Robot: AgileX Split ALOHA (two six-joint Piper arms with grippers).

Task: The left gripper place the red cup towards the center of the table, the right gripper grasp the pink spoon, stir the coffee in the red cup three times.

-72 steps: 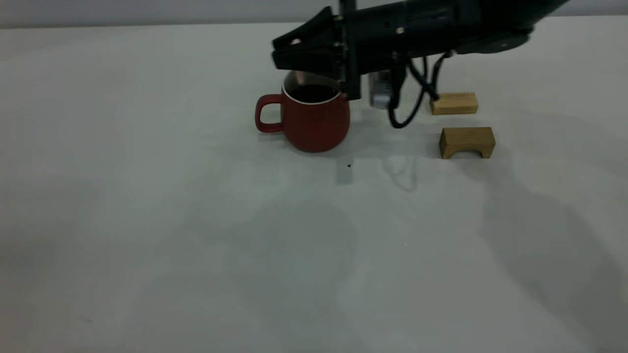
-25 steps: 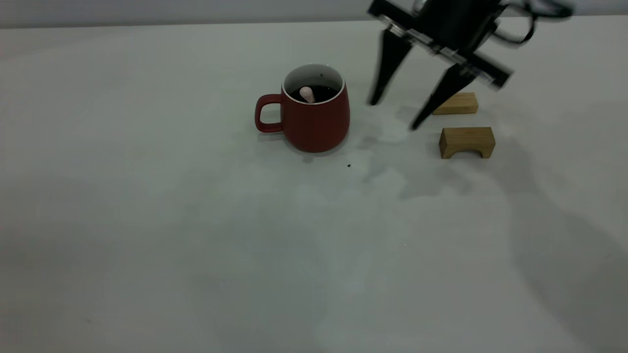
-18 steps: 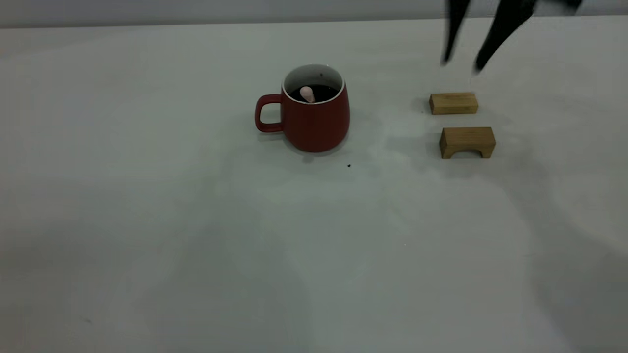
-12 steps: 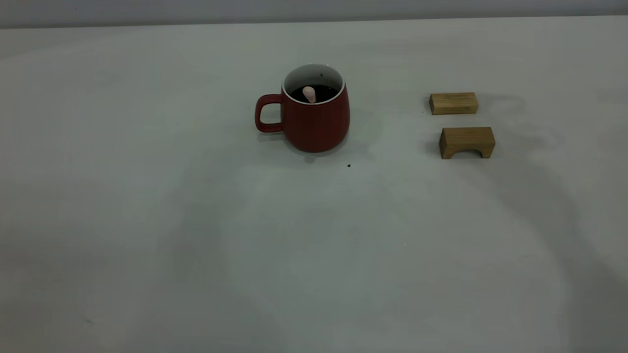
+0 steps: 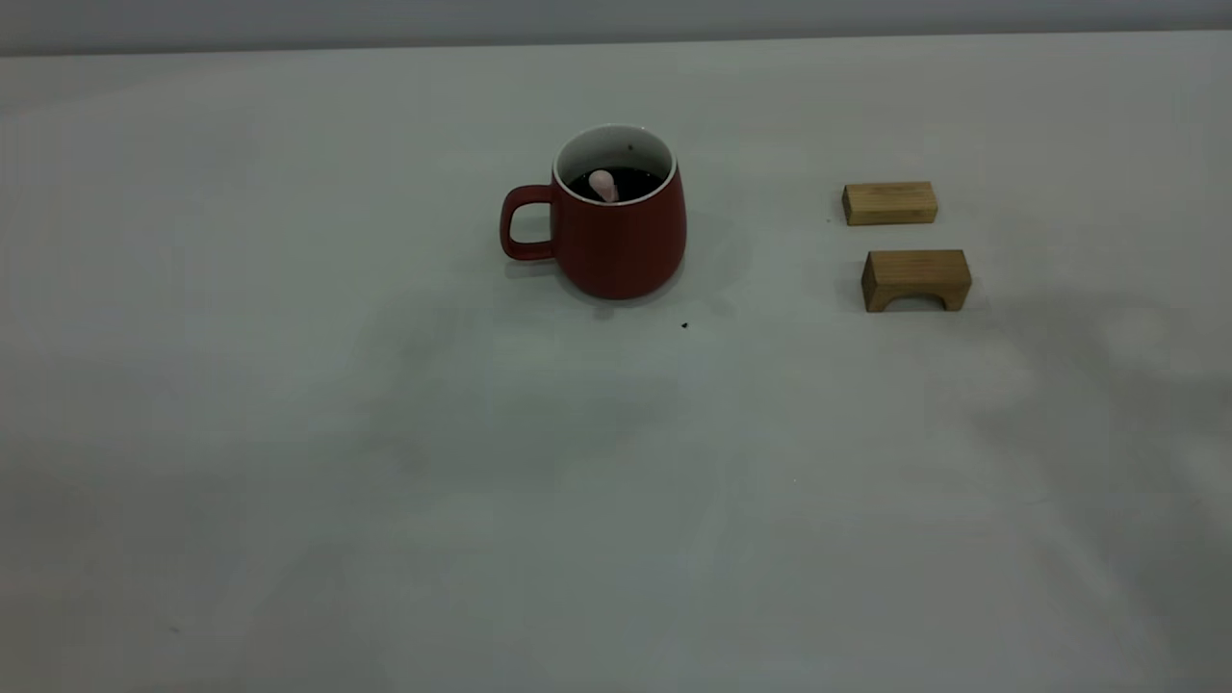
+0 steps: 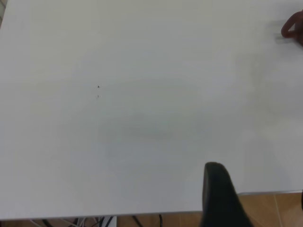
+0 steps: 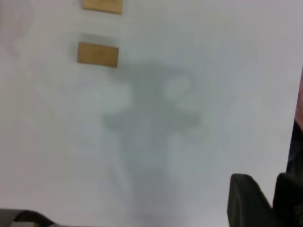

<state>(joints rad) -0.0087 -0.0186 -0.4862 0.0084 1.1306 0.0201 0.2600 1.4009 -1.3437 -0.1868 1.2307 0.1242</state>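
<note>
Pink spoon (image 5: 603, 185) in unmarked red cup (image 5: 616, 236)

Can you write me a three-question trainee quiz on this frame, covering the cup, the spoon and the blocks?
1. True or false: the pink spoon lies flat on the table.
2. On which side of the red cup is its handle in the exterior view? A) left B) right C) facing the camera
3. Fill in: the wooden block nearer the camera, the arched block, has a ____ cut into its underside; the plain block behind it has none.

Key
1. False: it stands in the cup, its pink end poking out of the coffee.
2. A
3. Arch
</note>
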